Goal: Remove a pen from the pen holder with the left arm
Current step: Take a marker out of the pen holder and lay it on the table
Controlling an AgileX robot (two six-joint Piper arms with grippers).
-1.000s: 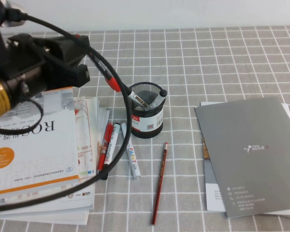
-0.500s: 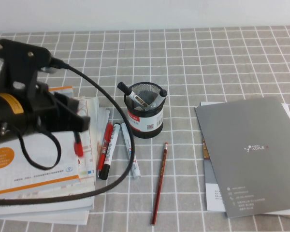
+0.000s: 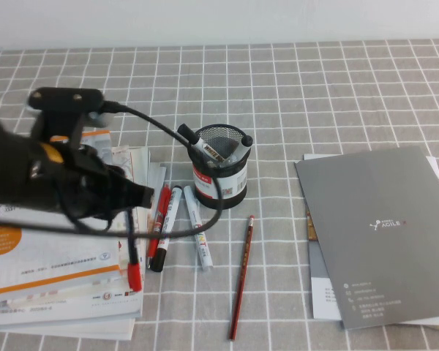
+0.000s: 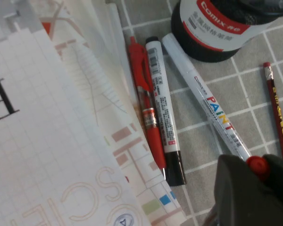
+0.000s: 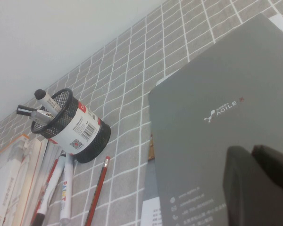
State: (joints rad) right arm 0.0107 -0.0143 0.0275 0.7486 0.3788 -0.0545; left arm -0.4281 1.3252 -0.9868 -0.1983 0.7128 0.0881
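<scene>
Two markers (image 3: pixel 192 140) lean in the black mesh pen holder (image 3: pixel 221 183) near the middle of the bench (image 3: pixel 336 88), its white-and-red label facing the near edge. Seen from above, the left arm comes in from the left edge, bent low over a stack of books (image 3: pixel 51 270) with its wrist turned down. The left hand (image 3: pixel 126 210) is closed on a red-capped pen (image 3: pixel 132 256), which hangs nearly upright, red end lowest, over the stack's right margin and apart from the holder. Beside the stack lie a red pen (image 3: pixel 159 216), a labelled marker (image 3: pixel 168 227) and a paint marker (image 3: pixel 199 235). A pencil (image 3: pixel 241 278) lies nearer the front edge. A grey booklet (image 3: pixel 373 234) with a small white logo lies by the right edge.

From the left wrist, "Comix" reads in white on the holder's red band, "PAINT" in coloured letters along the paint marker, a barcode on the labelled marker, and pale letters "SCIE" on a book page. The held pen's red end shows between the dark fingers.

From the right wrist, "AGILE X" reads on the booklet and a QR code on the holder's label. The right hand (image 5: pixel 259 188) hangs over the booklet; open or closed, I cannot tell.
</scene>
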